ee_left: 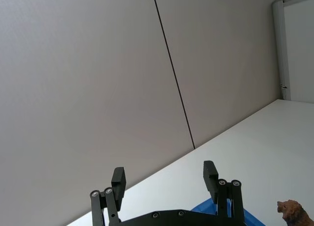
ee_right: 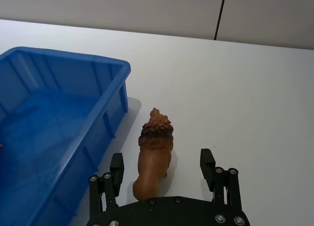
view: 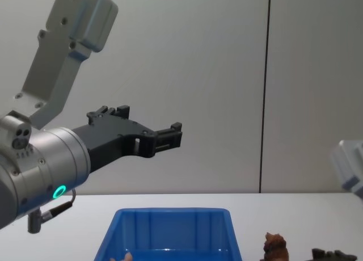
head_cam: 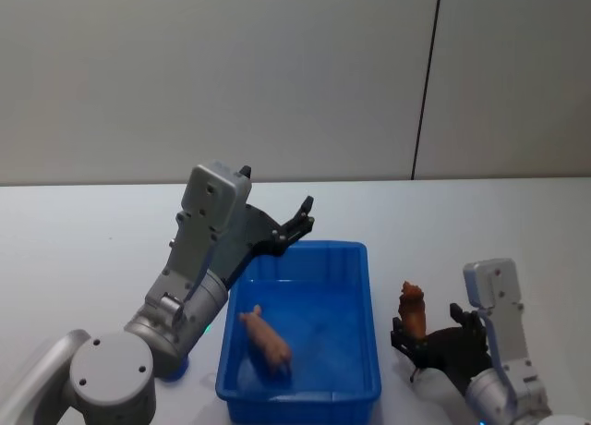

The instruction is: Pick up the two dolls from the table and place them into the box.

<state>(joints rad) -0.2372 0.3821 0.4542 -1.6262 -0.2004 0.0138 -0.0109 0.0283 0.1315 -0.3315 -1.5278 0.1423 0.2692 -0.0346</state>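
My right pincer [ee_right: 162, 157], low over the table [head_cam: 92, 240] toward its near edge. The jaws stand wide apart and grip nothing. One finger [ee_right: 116, 168] is on each side of the reddish-brown doll [ee_right: 154, 152], with a clear gap to either flank. The doll's hindquarters lie between the fingers and its maned head reaches past their tips.

The doll stands upright on the table, just beside the right-hand long wall of the box [ee_right: 64, 56] and not touching it. Its long axis runs away from my wrist, roughly parallel to that wall, so the jaws would close across its narrow width. By my judgement this is the relation the grasp turns on: closing here should take the body squarely. A lift and a short carry leftward over the rim would then follow.

The pale pink doll [head_cam: 266, 340] lies inside the box, toward its near end, so half the task appears done.

My left pincer [head_cam: 300, 217] hangs raised above the far rim of the box, jaws apart and empty. It is well apart from the brown doll, and the right arm is plainly the nearer one.
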